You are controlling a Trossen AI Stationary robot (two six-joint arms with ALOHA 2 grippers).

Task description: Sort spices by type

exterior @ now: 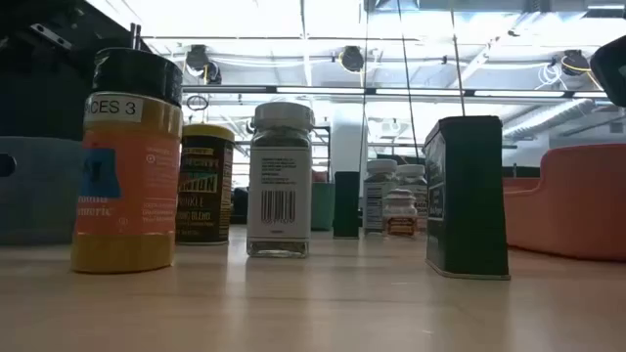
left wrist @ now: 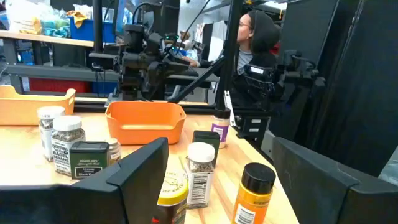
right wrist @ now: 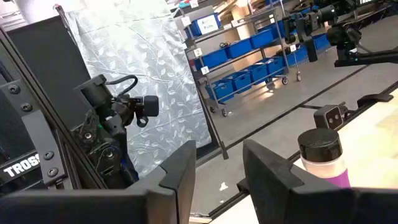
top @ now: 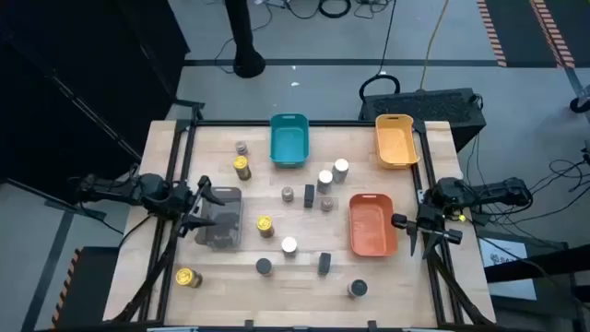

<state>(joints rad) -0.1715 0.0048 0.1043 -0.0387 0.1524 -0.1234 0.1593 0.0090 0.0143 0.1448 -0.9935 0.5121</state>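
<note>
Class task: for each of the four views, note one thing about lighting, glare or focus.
High view: even light, soft shadows on the table. Low view: ceiling lights glare white; the near orange jar looms large. Left wrist view: its own fingers blur. Right wrist view: its fingers show as dark shapes.
</note>
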